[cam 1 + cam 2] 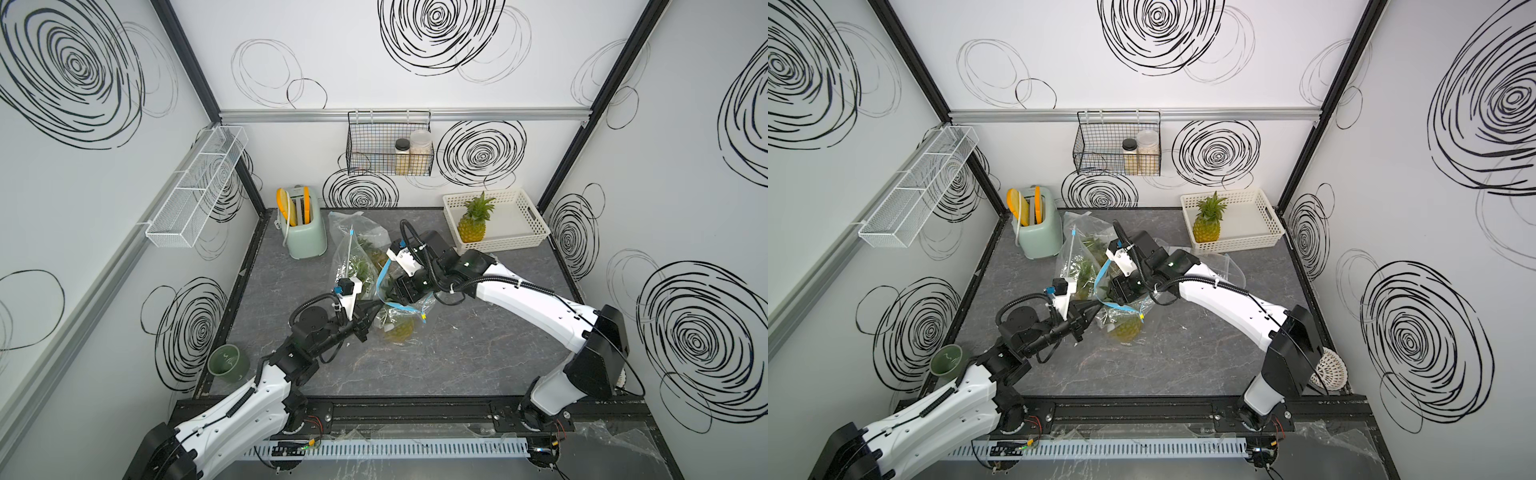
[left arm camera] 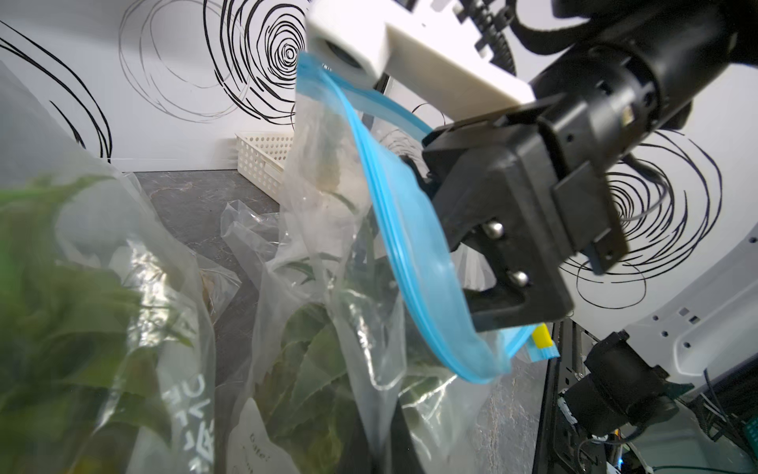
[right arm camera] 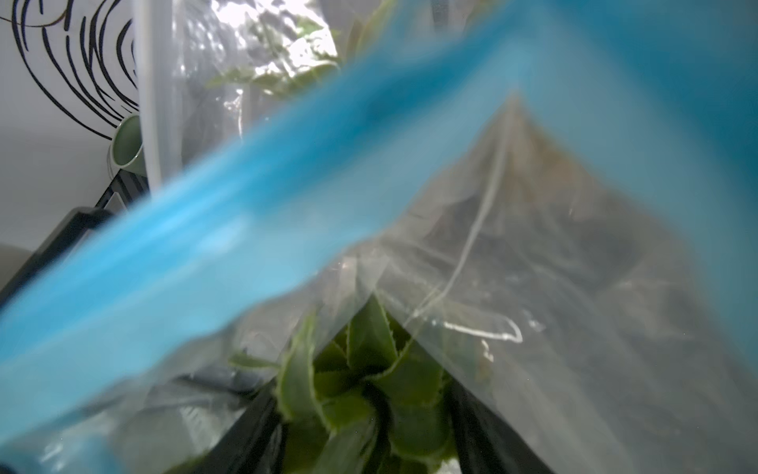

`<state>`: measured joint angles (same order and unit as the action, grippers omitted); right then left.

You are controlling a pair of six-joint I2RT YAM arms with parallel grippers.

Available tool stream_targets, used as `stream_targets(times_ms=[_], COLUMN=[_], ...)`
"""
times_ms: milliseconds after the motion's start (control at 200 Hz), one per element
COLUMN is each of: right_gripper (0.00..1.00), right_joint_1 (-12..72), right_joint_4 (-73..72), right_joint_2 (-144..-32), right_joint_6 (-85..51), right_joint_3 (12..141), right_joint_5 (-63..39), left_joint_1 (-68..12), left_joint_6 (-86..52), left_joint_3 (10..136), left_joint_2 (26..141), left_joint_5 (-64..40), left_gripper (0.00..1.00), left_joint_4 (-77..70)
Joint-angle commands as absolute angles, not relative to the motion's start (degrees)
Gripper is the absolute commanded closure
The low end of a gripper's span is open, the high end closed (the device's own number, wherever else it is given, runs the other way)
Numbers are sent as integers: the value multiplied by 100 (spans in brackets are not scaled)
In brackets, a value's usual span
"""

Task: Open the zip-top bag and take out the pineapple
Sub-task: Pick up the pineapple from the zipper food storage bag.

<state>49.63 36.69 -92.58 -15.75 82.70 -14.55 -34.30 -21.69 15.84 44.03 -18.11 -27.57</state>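
On the grey surface, reaching-in step: left claw pinched shut on the edge of the zip-top bag, right claw in the open blue mouth, either side of the leaves of the pineapple inside, squeezing or not hard to tell; next, grab leaves and pull out.

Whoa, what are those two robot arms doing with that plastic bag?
They are getting a pineapple out of a zip-top bag on the table. The left gripper is pinched shut on the edge of the bag's mouth, holding it. The right gripper is inside the open blue zipper, jaws on either side of the pineapple's leafy top; I cannot tell if it is squeezing. The pineapple is not out yet. A second pineapple stands in the white basket.
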Motion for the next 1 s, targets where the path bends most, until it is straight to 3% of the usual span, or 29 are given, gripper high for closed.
stream_targets(times_ms=[0,50,170,235,310,450,680,835,991], right_gripper=[41,47,86,100,100,100,100,100,100], right_joint_1=[5036,5036,5018,4963,4837,4443,3391,2935,2691], right_joint_4=[4191,4093,3973,3966,3922,3863,3795,4387,4722], right_joint_2=[-9832,-9874,-9781,-9609,-9300,-8615,-7633,-7620,-7750], right_joint_6=[-1739,-1743,-1794,-1795,-1777,-1595,-1215,-899,-730], right_joint_3=[8030,7983,7910,7889,7879,7899,8123,8876,9489], right_joint_5=[-1424,-1520,-1498,-1435,-1495,-1848,-2708,-3030,-3174], left_joint_1=[-3528,-3537,-3551,-3552,-3551,-3551,-3602,-3900,-4451], left_joint_6=[-2241,-2232,-2232,-2254,-2299,-2394,-2637,-2922,-3222], left_joint_3=[1529,1546,1547,1562,1606,1772,1853,1491,1218], left_joint_2=[4394,4409,4351,4299,4248,4235,4404,4734,5260], left_joint_5=[-1853,-1857,-1791,-1726,-1657,-1731,-2517,-2872,-2601], left_gripper=[100,100,98,81,54,30,20,18,16], left_joint_4=[-3085,-3051,-2984,-2922,-2848,-2743,-3014,-3911,-4823])
